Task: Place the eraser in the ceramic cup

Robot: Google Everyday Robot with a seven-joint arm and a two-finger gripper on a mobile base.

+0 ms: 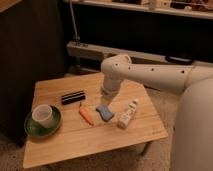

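The eraser [73, 97], a long black bar with a pale stripe, lies on the wooden table [75, 137] left of centre. The ceramic cup [42, 115], off-white with a wide mouth, stands upright on a green saucer [31, 129] near the table's left edge. My gripper [108, 99] hangs from the white arm over the middle of the table, right of the eraser and well above the blue block [105, 112]. It holds nothing that I can see.
An orange carrot [86, 115] lies between the eraser and the blue block. A white bottle [128, 115] lies on its side at the right. A dark cabinet [30, 45] stands behind the table's left. A shelf rail [90, 50] runs behind.
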